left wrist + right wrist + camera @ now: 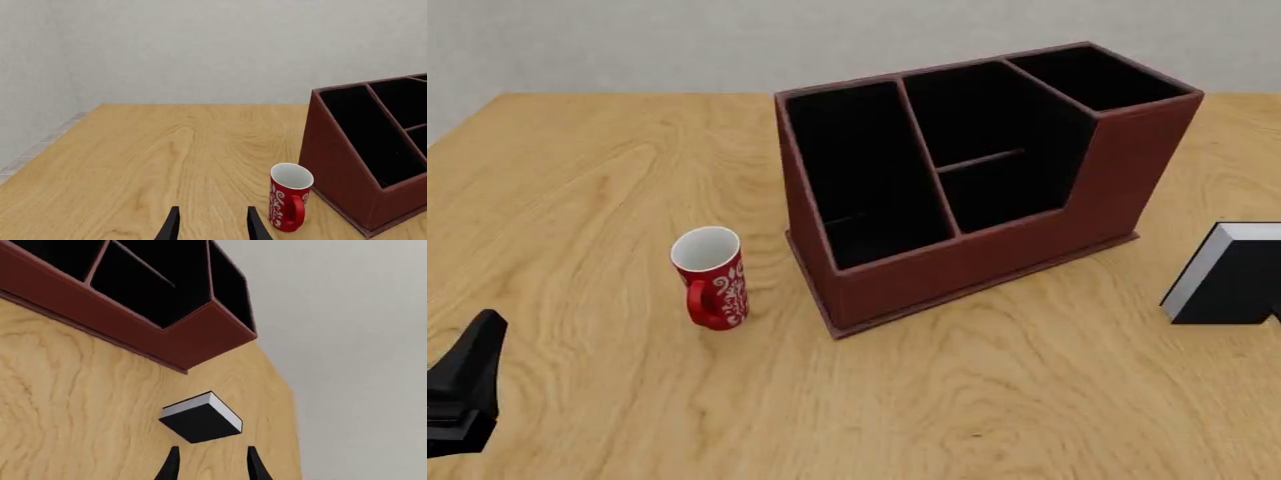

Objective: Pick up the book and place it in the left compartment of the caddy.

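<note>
Since the book [201, 419] lies just ahead of your open, empty right gripper [209, 464], approach with that arm.

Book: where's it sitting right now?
Front view: the book is at the table's far right edge, right of the caddy and apart from it. In the right wrist view it lies ahead of the right gripper.

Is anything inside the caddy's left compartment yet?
Nothing shows in the long narrow left compartment of the dark red-brown leather-look caddy: only black lining. Its near floor is hidden behind the front wall. The thin black-covered book lies on the table.
</note>
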Controlling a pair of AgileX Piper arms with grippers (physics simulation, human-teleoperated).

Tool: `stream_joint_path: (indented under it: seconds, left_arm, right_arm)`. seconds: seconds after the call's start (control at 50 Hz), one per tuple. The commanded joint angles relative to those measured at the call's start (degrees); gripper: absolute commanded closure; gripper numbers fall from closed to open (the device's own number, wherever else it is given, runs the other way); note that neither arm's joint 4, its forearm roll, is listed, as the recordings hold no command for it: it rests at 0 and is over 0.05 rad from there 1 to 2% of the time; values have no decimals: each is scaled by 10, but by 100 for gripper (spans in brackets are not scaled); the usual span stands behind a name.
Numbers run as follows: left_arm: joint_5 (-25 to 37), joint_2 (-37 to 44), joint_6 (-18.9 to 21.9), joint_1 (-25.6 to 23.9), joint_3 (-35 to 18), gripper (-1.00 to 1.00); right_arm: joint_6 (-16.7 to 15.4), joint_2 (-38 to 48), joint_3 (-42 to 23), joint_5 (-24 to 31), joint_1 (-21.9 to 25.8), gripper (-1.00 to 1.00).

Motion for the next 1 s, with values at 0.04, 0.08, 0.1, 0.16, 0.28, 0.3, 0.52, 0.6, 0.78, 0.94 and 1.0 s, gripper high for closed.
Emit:
stream_joint_path:
  seconds: [0.04,0.08,0.1,0.16,0.28,0.3,0.52,0.6,0.78,0.94,1.0]
  left_arm:
    - [0,0,0,0,0,-100]
    - [0,0,0,0,0,-100]
    - [0,0,0,0,0,-100]
    - [0,0,0,0,0,-100]
    - [0,0,0,0,0,-100]
    - [0,0,0,0,0,-100]
    - [0,0,0,0,0,-100]
    - [0,0,0,0,0,-100]
    - [0,0,0,0,0,-100]
    - [0,0,0,0,0,-100]
    - [0,0,0,0,0,-100]
  right_arm:
    - [-101,36,-15,23,-28,-100]
    - [-120,43,-9,25,-31,-100]
    - [-125,45,-10,23,-31,-100]
    - [-148,50,-6,29,-26,-100]
    - [-178,71,-1,30,-31,-100]
    - [-182,76,-1,27,-34,-100]
    - [-235,99,-3,35,-44,-100]
    - [-244,116,-8,31,-43,-100]
    - [-283,141,-12,34,-60,-100]
    - [-309,179,-56,53,-71,-100]
    - [-315,189,-69,55,-76,-100]
